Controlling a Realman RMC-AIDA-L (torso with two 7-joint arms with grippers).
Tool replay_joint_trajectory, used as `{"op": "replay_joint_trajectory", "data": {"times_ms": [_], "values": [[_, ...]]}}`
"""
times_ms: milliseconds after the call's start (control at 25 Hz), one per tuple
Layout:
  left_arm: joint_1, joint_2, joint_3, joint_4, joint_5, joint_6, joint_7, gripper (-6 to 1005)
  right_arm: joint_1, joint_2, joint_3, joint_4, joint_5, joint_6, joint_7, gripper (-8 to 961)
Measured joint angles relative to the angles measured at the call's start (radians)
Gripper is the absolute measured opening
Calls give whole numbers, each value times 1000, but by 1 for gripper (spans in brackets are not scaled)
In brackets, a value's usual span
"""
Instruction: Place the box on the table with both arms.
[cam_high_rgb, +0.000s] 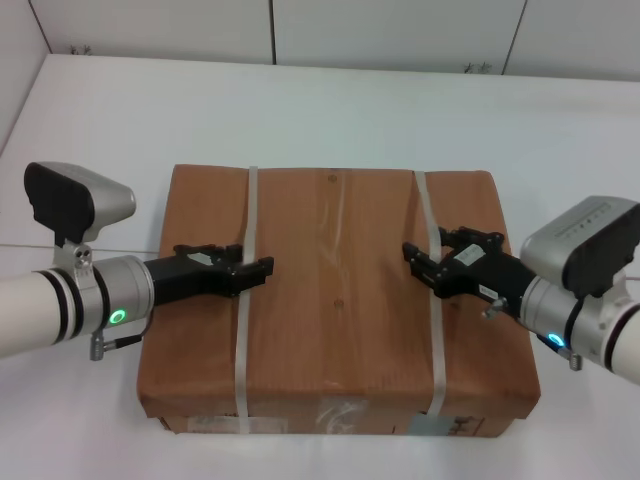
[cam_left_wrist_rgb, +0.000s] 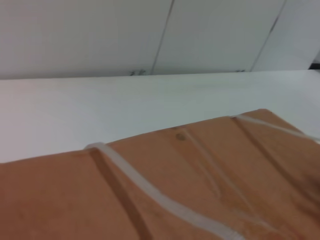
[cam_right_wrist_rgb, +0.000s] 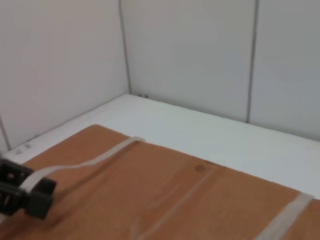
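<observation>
Box (cam_high_rgb: 335, 300) sits flat on the table (cam_high_rgb: 330, 110), near the robot-side edge. Left gripper (cam_high_rgb: 240, 268) over the box top, in from its left side, fingertips at the left strap (cam_high_rgb: 245, 330). Right gripper (cam_high_rgb: 425, 262) over the box top from the right side, fingertips at the right strap (cam_high_rgb: 433, 330). Bare box top lies between the two claws. Open table stretches beyond both claws to the wall (cam_high_rgb: 400, 30) behind. Labels (cam_high_rgb: 340, 415) on the box's front face, robot-side of both claws.
</observation>
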Motion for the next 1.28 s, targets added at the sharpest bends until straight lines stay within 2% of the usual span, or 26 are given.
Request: {"op": "replay_joint_trajectory", "data": {"times_ms": [280, 440, 520, 600, 720, 880, 1000, 1080, 1200, 1280], "values": [[24, 1, -12, 29, -7, 20, -1, 567, -46, 0, 61, -3, 17, -37, 0, 545], [73, 7, -15, 100, -21, 98, -6, 704, -82, 0, 99, -13, 17, -132, 0, 689], [134, 11, -16, 169, -60, 174, 15, 773, -93, -1, 106, -25, 16, -189, 0, 759], [160, 15, -16, 198, -75, 213, 36, 842, -96, -2, 105, -58, 12, -267, 0, 759], [198, 27, -16, 234, -104, 323, 99, 832, -100, -5, 92, -134, -16, -462, -3, 760], [208, 65, -12, 235, -105, 563, 196, 832, -86, -10, 54, -254, -77, -727, 58, 757], [208, 101, -6, 233, -102, 729, 227, 832, -28, -34, -42, -343, -144, -911, 170, 755], [207, 115, -8, 233, -101, 800, 236, 832, 11, -41, -115, -403, -159, -1027, 216, 756], [204, 127, -5, 233, -93, 872, 246, 832, 47, -40, -199, -462, -159, -1160, 240, 758], [199, 128, -2, 236, -71, 886, 244, 832, 58, -36, -224, -474, -157, -1204, 241, 759]]}}
